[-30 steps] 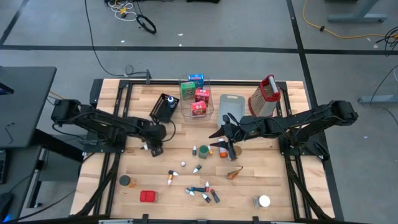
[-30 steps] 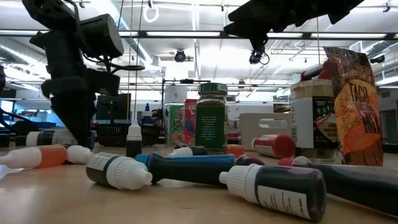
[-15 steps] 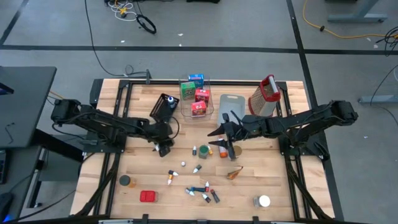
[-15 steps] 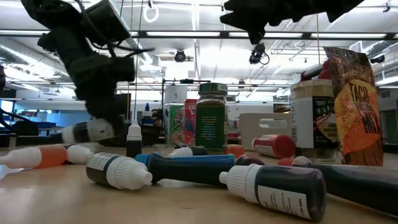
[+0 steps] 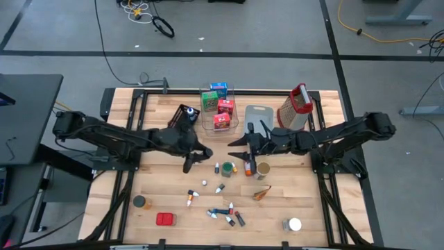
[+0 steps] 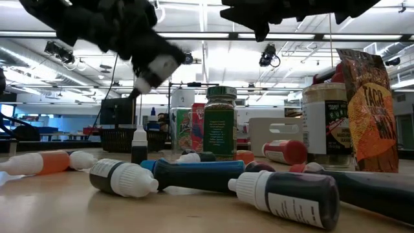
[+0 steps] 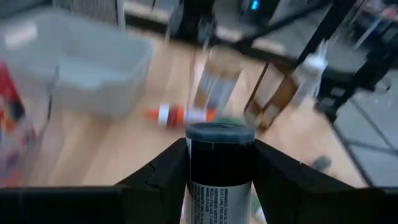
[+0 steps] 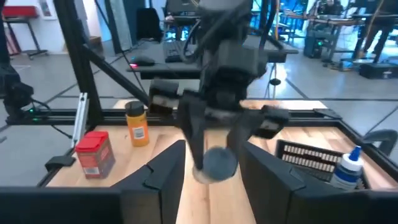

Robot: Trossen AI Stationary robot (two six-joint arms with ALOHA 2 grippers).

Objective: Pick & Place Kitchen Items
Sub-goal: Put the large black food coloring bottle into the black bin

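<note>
My left gripper (image 5: pixel 194 157) is over the table's middle, shut on a small dark bottle with a white label (image 7: pixel 219 163). The bottle also shows in the low view (image 6: pixel 155 67) and, end on, in the right wrist view (image 8: pixel 214 165). My right gripper (image 5: pixel 239 151) is open and empty, facing the left gripper from the right, above a green-lid jar (image 5: pixel 227 169) and a brown jar (image 5: pixel 262 168). Several little bottles (image 5: pixel 223 210), a red can (image 5: pixel 165 219) and an orange-brown packet (image 5: pixel 262 192) lie on the table. My left gripper pinches the bottle's body (image 7: pixel 216 186) between its two fingers (image 7: pixel 163 171), one on each side. Its dark cap end (image 7: pixel 219 134) sticks out past the fingertips. The fingers come slanting from the table's left. The bottle is tilted and lifted clear of the table.
A clear bin with coloured boxes (image 5: pixel 218 107), a grey-blue tray (image 5: pixel 258 114), a metal grater (image 5: pixel 295 107) and a black tray (image 5: pixel 182 118) stand along the far side. A dark jar (image 5: pixel 141 202) and a white-lid jar (image 5: pixel 294 224) stand near the front.
My left gripper has risen from the table's left half and gone toward the right, to the middle, tipping from pointing down to nearly level. The bottle it holds has come up clear of the table with it.
</note>
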